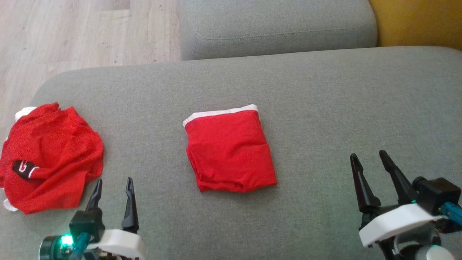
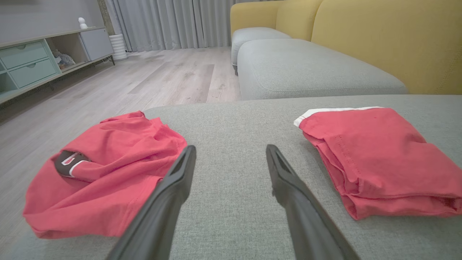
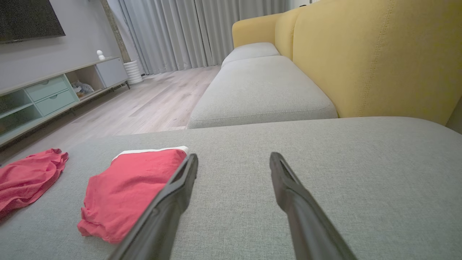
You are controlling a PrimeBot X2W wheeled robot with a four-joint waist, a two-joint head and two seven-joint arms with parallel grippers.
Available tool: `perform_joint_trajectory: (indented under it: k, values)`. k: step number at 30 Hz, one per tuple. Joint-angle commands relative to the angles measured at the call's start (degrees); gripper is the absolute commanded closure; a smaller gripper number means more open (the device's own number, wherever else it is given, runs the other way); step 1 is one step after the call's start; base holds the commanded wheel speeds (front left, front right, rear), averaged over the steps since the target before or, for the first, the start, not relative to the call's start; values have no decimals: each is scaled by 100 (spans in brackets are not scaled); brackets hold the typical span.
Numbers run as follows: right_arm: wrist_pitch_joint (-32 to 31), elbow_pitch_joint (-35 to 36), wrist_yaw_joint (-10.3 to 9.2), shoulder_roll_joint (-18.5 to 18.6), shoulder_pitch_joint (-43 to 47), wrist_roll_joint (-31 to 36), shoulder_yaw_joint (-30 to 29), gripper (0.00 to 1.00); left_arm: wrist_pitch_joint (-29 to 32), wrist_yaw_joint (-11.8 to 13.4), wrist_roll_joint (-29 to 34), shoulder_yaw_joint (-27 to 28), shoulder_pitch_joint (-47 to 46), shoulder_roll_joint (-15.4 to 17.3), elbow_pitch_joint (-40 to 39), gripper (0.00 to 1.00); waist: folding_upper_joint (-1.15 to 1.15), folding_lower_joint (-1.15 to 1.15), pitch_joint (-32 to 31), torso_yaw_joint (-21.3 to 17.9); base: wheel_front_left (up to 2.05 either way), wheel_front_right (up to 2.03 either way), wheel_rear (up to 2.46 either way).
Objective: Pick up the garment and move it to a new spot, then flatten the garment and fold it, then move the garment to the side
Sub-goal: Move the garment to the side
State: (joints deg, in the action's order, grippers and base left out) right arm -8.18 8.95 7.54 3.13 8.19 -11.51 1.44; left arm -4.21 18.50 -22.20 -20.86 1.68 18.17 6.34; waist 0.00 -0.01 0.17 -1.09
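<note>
The folded red garment (image 1: 231, 150), white-banded at 12 o'clock, lies central on the grey cushion (image 1: 325, 108), with bare room toward 3 o'clock. A crumpled red garment (image 1: 50, 155) at the 9 o'clock edge bears an unreadable black label (image 1: 24, 169). The left gripper (image 1: 113, 180) and right gripper (image 1: 368, 154) are released and empty.

Soft even daylight, faint shadows (wrist views edge-warped)
</note>
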Motion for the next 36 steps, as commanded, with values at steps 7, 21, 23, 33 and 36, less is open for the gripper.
perform_joint_trajectory:
  k: [7, 21, 23, 33, 36]
  values:
    - [-85, 300, -5, 9, -96, 86, 134, 0, 50, 82, -31, 141, -144, 133, -237, 0, 0, 1, -47, -9, 0, 0, 0]
    - [-149, 261, -5, -7, -126, 75, 117, 0, -55, 62, -65, 130, -243, 155, -136, 0, 0, 1, -2, -12, 0, 0, 0]
    - [-164, 257, -5, -8, -144, 70, 107, 0, -118, 59, -63, 140, -273, 156, -157, 0, 0, 1, 27, -8, 0, 0, 0]
    - [-491, -121, -5, 168, -697, -117, 144, 0, -501, 29, 145, 27, -818, 41, -333, 0, 0, 1, 587, 436, 0, 0, 0]
    - [-597, -443, -5, 251, -1015, -251, 257, 0, -615, -21, 208, -58, -1069, -56, -293, 0, 0, 1, 795, 733, 0, 0, 0]
